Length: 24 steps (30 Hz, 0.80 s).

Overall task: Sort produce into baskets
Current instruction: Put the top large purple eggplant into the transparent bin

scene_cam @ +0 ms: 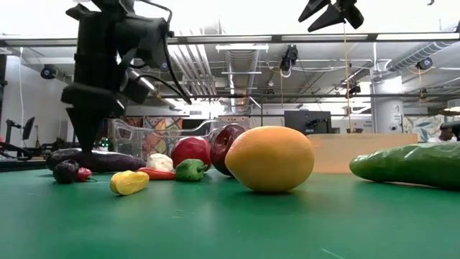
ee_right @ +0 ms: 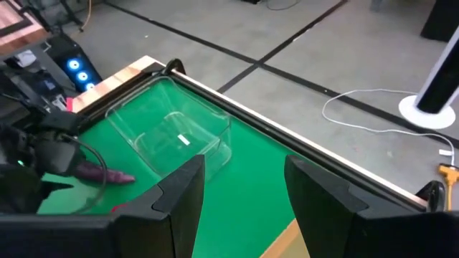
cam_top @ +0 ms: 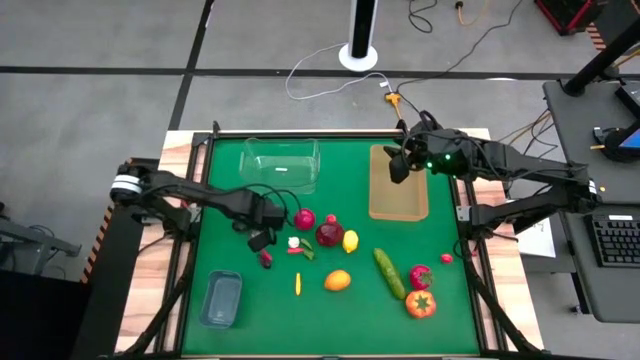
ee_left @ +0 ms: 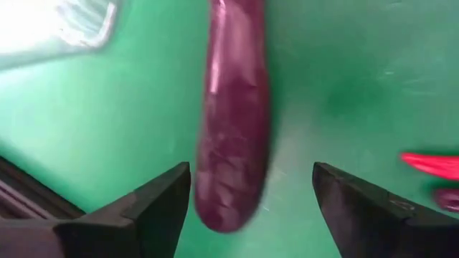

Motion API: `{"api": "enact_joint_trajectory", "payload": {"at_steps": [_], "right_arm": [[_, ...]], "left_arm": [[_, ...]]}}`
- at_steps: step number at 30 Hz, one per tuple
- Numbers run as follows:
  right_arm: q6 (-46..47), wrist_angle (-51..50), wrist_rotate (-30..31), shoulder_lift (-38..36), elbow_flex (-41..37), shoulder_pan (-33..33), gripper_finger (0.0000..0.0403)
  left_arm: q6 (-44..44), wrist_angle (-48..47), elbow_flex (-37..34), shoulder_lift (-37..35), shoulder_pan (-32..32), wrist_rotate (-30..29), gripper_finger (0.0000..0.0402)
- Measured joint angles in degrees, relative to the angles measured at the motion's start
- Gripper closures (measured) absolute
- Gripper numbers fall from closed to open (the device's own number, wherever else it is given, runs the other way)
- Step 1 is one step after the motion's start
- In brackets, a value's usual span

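The purple eggplant point(ee_left: 233, 122) lies on its side on the green mat point(cam_top: 440, 330), left of centre; it also shows in the low view point(scene_cam: 108, 160). My left gripper point(cam_top: 260, 240) is open and points down over it, one finger on each side of its end; I cannot tell if they touch. The high view hides the eggplant under the gripper. My right gripper point(cam_top: 398, 165) is open and empty, high above the far left corner of the tan wooden tray point(cam_top: 398, 190). The clear tub point(cam_top: 283, 162) stands at the far side, the bluish tub point(cam_top: 221, 298) near the front left.
Loose produce lies mid-mat: a red fruit point(cam_top: 304, 219), a dark red one point(cam_top: 329, 234), a lemon point(cam_top: 350, 240), an orange fruit point(cam_top: 338, 280), a cucumber point(cam_top: 389, 272), a tomato point(cam_top: 420, 303) and small chillies point(cam_top: 300, 250). A small dark piece point(cam_top: 266, 259) lies just near of my left gripper.
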Motion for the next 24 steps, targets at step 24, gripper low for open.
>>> {"api": "enact_joint_trajectory", "payload": {"at_steps": [24], "right_arm": [[-0.3, -0.1, 0.0, 0.0, 0.2, 0.0, 0.0218]], "left_arm": [[6.2, 6.8, -4.2, 4.0, 0.0, -1.9, 0.0137]]}}
